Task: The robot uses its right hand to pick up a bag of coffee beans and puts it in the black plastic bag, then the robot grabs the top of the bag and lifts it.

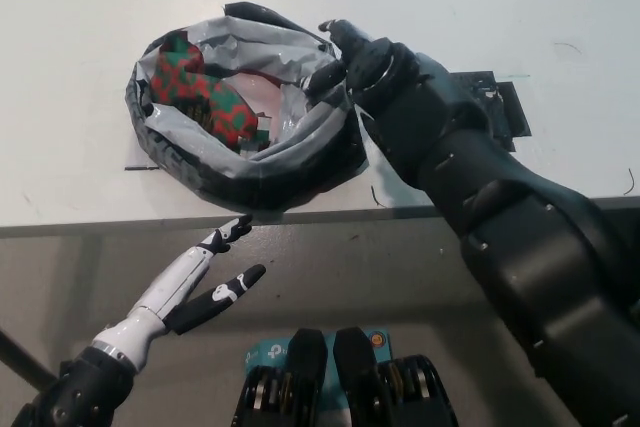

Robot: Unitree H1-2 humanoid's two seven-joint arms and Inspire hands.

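At three o'clock on black plastic bag, coffee bag already inside, right hand pinching rim, needing firm grip, then straight lift; left hand spread, idle.

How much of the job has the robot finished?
The coffee bean bag, red and green, already lies inside the black plastic bag on the table. The right hand is at the bag's right rim, fingers curled over the edge; a firm grip cannot be confirmed. The lift is left: the bag sits flat on the table. The left hand rests open below the table edge.
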